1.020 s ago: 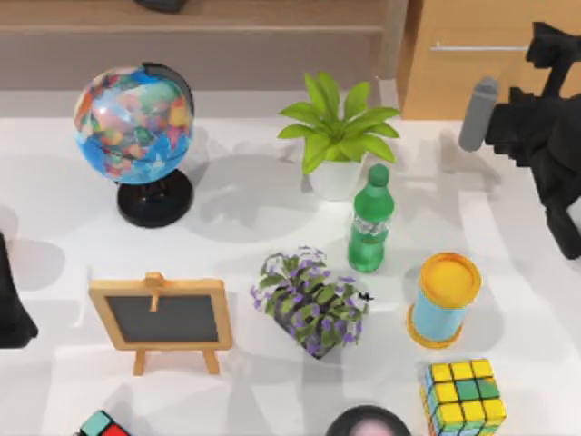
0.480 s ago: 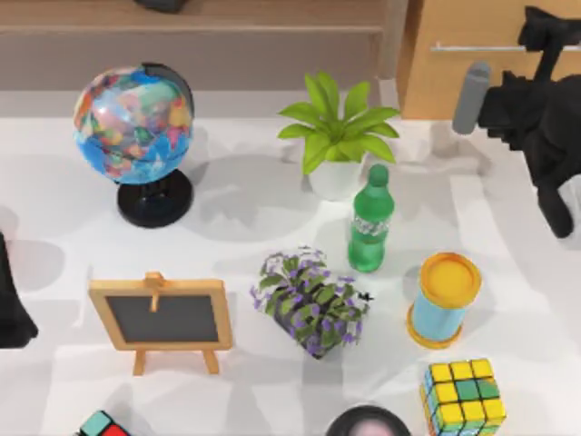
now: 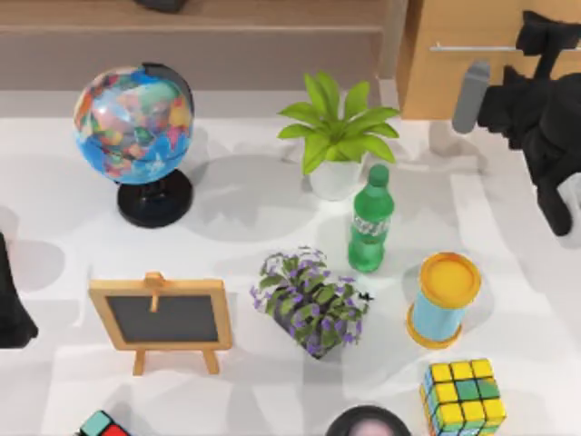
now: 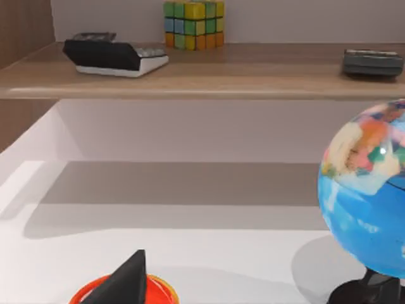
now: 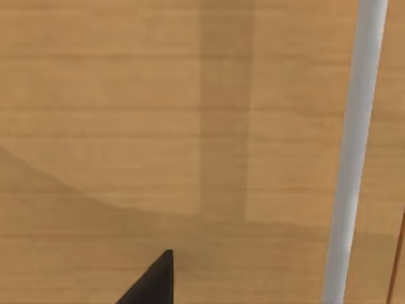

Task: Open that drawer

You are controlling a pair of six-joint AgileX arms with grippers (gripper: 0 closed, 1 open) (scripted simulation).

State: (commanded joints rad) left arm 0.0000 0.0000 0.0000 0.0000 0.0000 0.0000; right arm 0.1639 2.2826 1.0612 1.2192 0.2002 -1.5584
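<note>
1. Right gripper (image 3: 545,41) up at the table's far right, close against the drawer (image 3: 472,64), near its silver handle (image 3: 477,47); finger spread impossible to tell.
2. White table (image 3: 245,227) crowded; left arm (image 3: 11,300) parked at the left edge.
3. Brownish shelf unit (image 3: 200,36) behind.

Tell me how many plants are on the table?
2. The green leafy plant in a white pot stands near the drawer; the purple-flowered plant lies mid-table, beside the green bottle.

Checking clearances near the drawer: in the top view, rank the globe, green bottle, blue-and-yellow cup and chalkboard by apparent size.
1. globe
2. chalkboard
3. blue-and-yellow cup
4. green bottle
</note>
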